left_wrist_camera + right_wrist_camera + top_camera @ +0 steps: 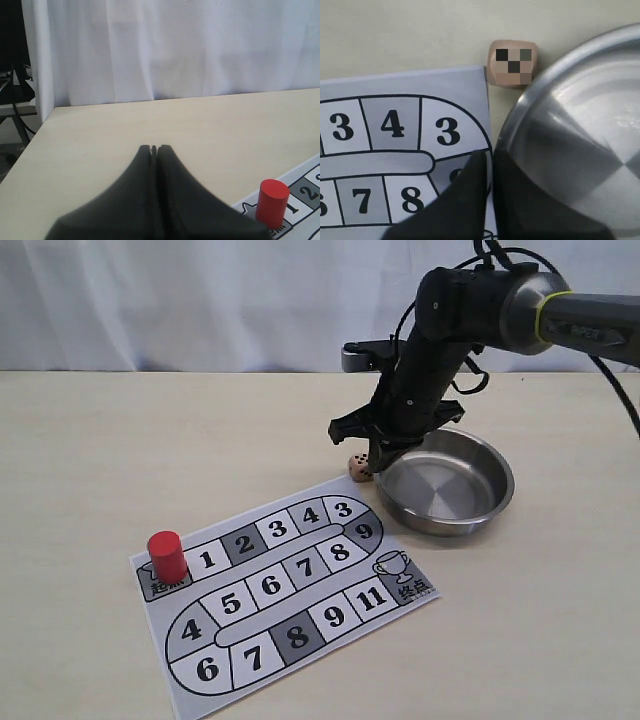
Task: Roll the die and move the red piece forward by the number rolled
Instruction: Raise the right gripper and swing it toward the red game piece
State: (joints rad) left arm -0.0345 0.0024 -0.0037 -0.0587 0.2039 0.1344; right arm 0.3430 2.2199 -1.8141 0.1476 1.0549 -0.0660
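Board (252, 654) with red piece (167, 556); die (359, 467) beside steel bowl (441, 523)

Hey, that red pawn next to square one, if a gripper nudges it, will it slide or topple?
The red piece is an upright cylinder, taller than it is wide, so a push near its top would probably tip it. Once down, it could roll. It looks solid and rigid, so a firm pinch should be safe.
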